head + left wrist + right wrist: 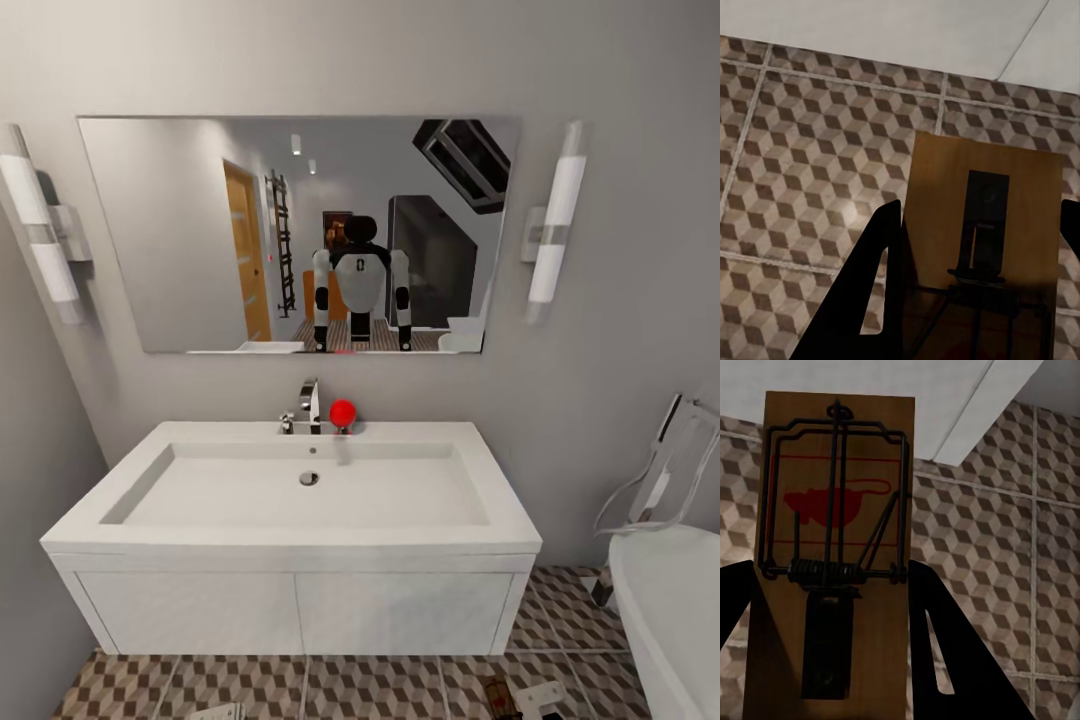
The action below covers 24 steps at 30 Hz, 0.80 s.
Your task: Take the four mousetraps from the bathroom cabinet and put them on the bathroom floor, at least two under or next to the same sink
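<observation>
Between my right gripper [832,652] fingers a mousetrap [832,510] sits very close to the wrist camera; the two dark fingers stand narrow against its long edges, so I hold it. Its wooden board shows the wire frame, the spring and a red mouse print. My left gripper [979,277] is also closed narrow on a second mousetrap [982,202], with the dark fingers at both sides of the board, whose lower part is lost in shadow.

Largest in the head view is the bathroom sink [290,535], a wide white basin hung on the wall, with a chrome faucet [308,405] and a small red ball [343,412] just beside it at the back rim. Under its front panels runs a strip of bathroom floor [380,690] with the cube pattern, open between the left wall and the white bathtub [665,610], which is cut off by the right edge. Above the sink hangs a mirror [200,230], with a tube lamp at each side.

At the bottom edge of the head view my grippers are cut off: a pale part at [222,712] and another at [540,698], with a brown piece just beside it that I cannot identify surely. Both wrist views show tiles and a white sink panel behind the boards.
</observation>
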Motion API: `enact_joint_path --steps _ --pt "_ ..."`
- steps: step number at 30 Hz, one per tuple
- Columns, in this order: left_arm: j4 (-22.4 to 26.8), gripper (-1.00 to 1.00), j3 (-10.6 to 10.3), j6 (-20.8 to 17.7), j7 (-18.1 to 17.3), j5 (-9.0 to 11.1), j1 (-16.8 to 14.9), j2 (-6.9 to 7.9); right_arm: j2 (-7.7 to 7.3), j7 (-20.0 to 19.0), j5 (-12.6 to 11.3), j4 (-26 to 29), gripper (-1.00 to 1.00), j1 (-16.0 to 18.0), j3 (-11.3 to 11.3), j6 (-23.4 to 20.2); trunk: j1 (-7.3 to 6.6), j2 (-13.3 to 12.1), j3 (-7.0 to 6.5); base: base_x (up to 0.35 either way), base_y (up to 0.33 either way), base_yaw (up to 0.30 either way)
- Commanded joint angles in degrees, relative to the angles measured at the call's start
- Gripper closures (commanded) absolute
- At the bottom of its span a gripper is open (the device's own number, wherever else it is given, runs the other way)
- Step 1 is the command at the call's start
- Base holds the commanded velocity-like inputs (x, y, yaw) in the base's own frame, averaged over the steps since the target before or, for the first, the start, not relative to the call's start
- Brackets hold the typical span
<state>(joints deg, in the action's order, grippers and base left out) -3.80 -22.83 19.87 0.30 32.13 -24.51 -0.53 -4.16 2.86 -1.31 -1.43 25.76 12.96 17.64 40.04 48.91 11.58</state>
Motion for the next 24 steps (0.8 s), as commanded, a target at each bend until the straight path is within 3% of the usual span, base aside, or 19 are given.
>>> enact_joint_path --steps 1,15,20,24 --pt "-0.2 1.0 -0.5 0.4 0.3 0.1 -0.1 -0.06 0.02 0.0 -0.4 -0.2 1.0 0.1 0.5 0.3 0.24 0.5 0.27 0.0 0.0 0.0" --pt "-0.2 1.0 -0.6 0.2 0.9 0.1 -0.1 -0.06 -0.01 0.1 -0.4 -0.2 1.0 0.1 0.5 0.3 3.31 6.1 2.78 0.0 0.0 0.0" --pt "0.3 1.0 -0.8 0.2 4.3 0.1 -0.2 0.03 0.01 0.1 -0.4 -0.1 1.0 0.1 0.5 0.4 4.41 8.1 3.68 0.0 0.0 0.0" --pt "4.4 1.0 -0.8 -1.8 6.3 -0.2 -0.4 -0.03 0.03 0.1 -0.4 0.7 1.0 0.1 0.3 0.4 5.29 9.7 4.4 0.0 0.0 0.0"
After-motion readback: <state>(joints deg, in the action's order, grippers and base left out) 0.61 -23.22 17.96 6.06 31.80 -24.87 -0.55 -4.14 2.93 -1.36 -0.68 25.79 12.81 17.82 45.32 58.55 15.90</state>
